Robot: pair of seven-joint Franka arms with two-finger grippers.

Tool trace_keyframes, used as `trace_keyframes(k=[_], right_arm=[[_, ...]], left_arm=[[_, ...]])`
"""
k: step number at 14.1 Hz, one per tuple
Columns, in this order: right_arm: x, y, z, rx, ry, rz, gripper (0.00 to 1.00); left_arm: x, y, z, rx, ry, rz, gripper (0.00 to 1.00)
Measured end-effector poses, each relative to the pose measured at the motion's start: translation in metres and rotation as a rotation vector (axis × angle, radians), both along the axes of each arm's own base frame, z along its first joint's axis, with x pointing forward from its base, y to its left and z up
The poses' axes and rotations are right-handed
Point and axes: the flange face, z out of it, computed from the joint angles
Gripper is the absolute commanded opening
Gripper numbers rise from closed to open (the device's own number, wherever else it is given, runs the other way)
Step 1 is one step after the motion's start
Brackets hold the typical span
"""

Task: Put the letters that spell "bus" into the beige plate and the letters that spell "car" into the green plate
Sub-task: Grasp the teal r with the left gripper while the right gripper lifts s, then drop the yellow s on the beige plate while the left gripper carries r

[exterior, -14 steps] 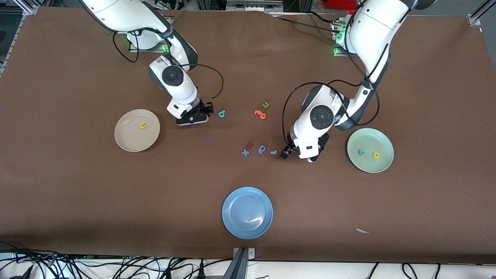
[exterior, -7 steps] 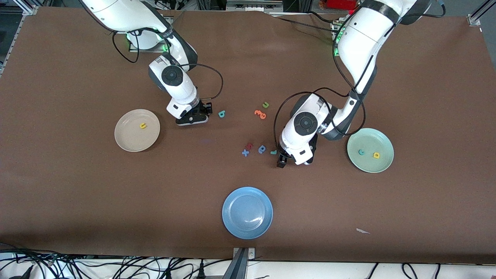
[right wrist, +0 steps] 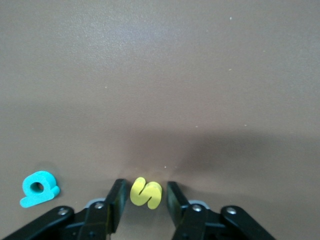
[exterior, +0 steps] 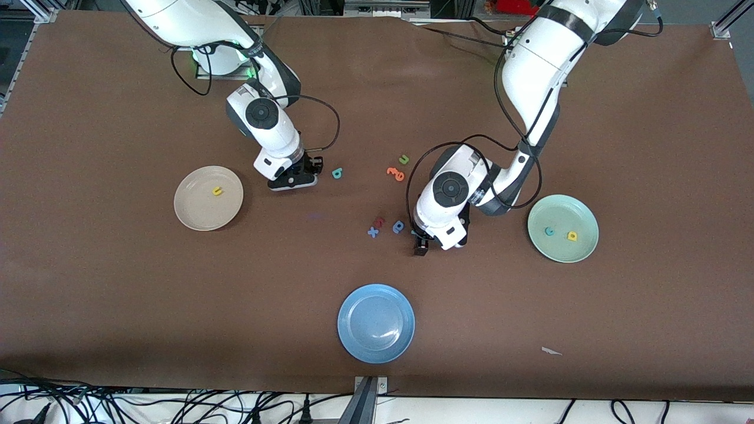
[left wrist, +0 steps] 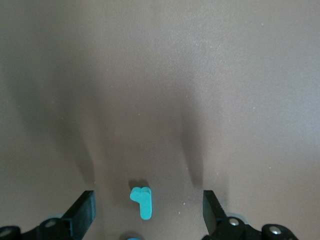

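Observation:
My right gripper [right wrist: 145, 184] is low on the table, between the beige plate [exterior: 197, 211] and the teal "b" [exterior: 337, 173]. It is open, with a yellow "s" [right wrist: 146, 192] between its fingers and a narrow gap still showing. The right wrist view also shows the teal "b" [right wrist: 39, 188] beside it. A yellow "u" [exterior: 217, 191] lies in the beige plate. My left gripper [left wrist: 148, 196] is open wide around a teal "r" [left wrist: 141, 201] lying flat. In the front view the left gripper [exterior: 426, 241] hides that letter. The green plate [exterior: 565, 212] holds a teal "c" [exterior: 549, 231] and a yellow "a" [exterior: 572, 236].
A blue rounded letter [exterior: 398, 227], a blue "x" [exterior: 373, 232] and a red letter [exterior: 380, 221] lie just beside the left gripper. An orange letter [exterior: 396, 174] and a green "u" [exterior: 403, 159] lie farther from the camera. A blue plate [exterior: 359, 338] sits near the front edge.
The left arm has swung away from the green plate toward the right arm's end and come down over the teal "r". The right gripper has stayed where it was.

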Motion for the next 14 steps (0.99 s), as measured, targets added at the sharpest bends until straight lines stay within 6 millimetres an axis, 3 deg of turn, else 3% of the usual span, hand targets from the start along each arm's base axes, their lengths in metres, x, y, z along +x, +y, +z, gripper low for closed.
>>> trace_keyframes(k=[2, 8, 10, 14], right_arm=[[0.001, 0.000, 0.003, -0.002, -0.005, 0.001, 0.13], [0.010, -0.011, 0.012, -0.029, -0.016, 0.026, 0.13], [0.022, -0.029, 0.032, -0.079, -0.012, 0.069, 0.14], [0.055, -0.099, 0.073, -0.148, -0.007, 0.156, 0.14]], left_arm=[[-0.002, -0.002, -0.003, 0.024, -0.010, 0.009, 0.81], [-0.006, -0.007, -0.004, 0.046, -0.019, 0.056, 0.65], [-0.005, -0.007, -0.004, 0.047, -0.018, 0.063, 0.63], [-0.007, -0.008, -0.007, 0.049, -0.014, 0.072, 0.58]])
